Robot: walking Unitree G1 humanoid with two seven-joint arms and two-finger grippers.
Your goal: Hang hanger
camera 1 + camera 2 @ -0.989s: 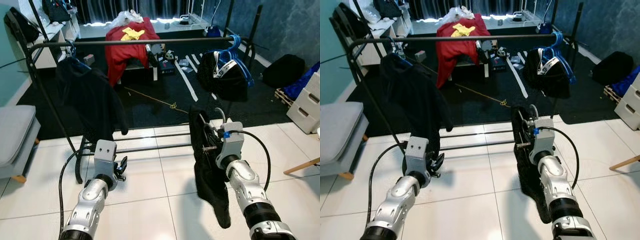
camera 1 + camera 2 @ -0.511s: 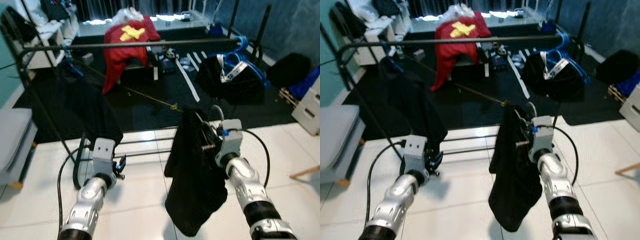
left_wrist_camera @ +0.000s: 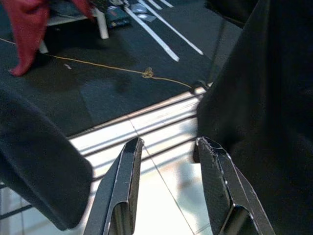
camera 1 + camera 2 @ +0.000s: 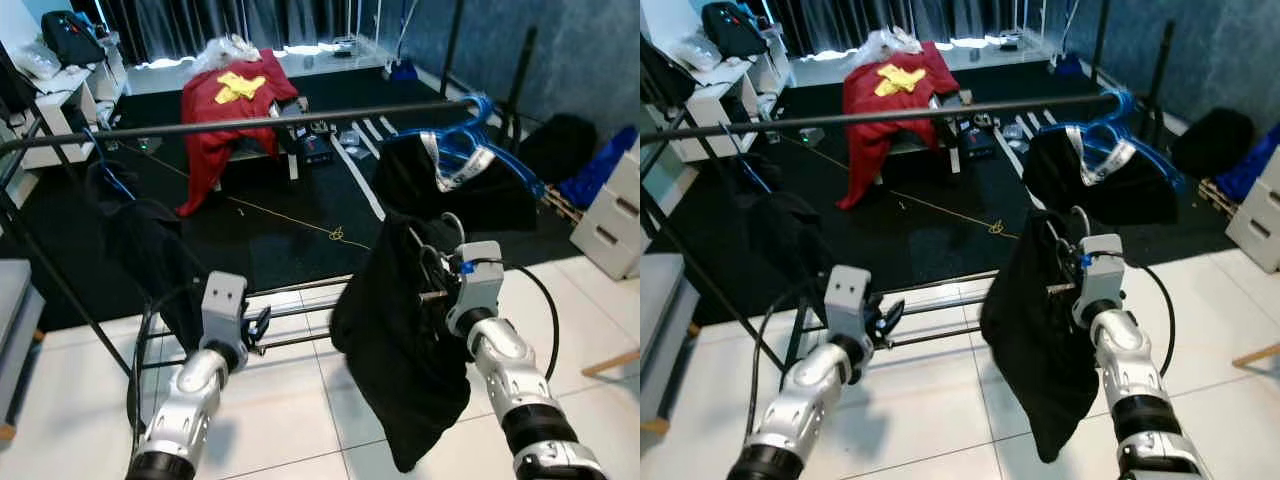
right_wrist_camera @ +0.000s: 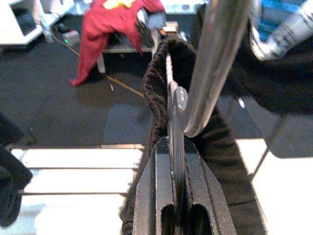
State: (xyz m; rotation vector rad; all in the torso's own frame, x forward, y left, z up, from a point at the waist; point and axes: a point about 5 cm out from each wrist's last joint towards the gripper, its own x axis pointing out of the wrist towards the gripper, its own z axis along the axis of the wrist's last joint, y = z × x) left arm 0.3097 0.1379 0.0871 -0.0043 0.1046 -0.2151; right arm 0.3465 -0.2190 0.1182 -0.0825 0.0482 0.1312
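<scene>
Left eye view: right hand (image 4: 432,292) raised below the rail (image 4: 250,122), clenched on the hanger (image 5: 175,105).
Black garment (image 4: 400,350) draped from hanger, hanging over the tiled floor (image 4: 300,420). Left hand (image 4: 255,325) low near the rack's base, fingers (image 3: 122,191) parted, grasping nothing.

Bare rail (image 4: 300,118) mid-span, black jacket (image 4: 150,250) (left), blue hangers (image 4: 480,135) right

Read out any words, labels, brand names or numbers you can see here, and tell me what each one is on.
None can be read.
White neck band of the black garment on the blue hanger: dark marks, too blurred to read.
Yellow patch on the red cloth: a shape, no letters to make out.
Black garment held by the right gripper: no label visible.
</scene>
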